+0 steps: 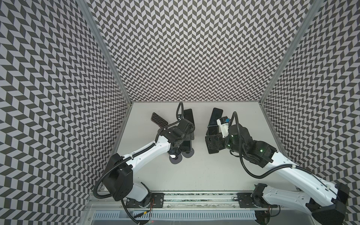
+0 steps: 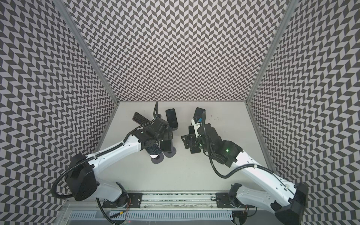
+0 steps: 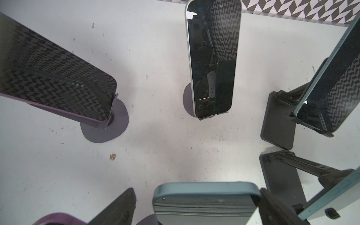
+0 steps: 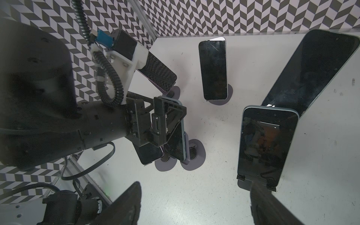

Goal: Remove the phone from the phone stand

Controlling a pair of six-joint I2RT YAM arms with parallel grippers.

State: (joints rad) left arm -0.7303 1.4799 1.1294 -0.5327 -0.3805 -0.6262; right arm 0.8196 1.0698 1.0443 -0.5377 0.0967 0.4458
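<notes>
Blue phone: is sitting in its stand, a round-based one; its top edge is showing at the lower centre of the left wrist view, between the fingers.
Left gripper: jaws are standing spread wide, straddling the blue phone's top. One finger is sitting clear of the phone with bare table showing in the gap. The other finger is lying right at the opposite edge, contact not readable.
Right gripper: fingers are showing at the bottom edge of the right wrist view, spread apart, bare table between them, pinching nothing.
Near phone: is leaning on a black stand at centre right of the right wrist view, just beyond the right gripper; one fingertip is overlapping the stand's front lip.
Big phone: is leaning behind the near phone, running to the upper right corner.
Purple phone: is tilting across the upper left of the left wrist view, screen mirroring the chevron wall.
White phone: is standing near upright at top centre of the same view, on a round base.
Neighbour phone: is sitting just beside the blue phone, partly hidden under the left gripper.
Arms: in both top views the left arm is reaching in from the lower left and the right arm from the lower right; their phone groups are sitting close together at mid-frame.
Table: white, scuffed, is carrying every stand.
Walls: grey-and-white chevron print, are enclosing three sides.
</notes>
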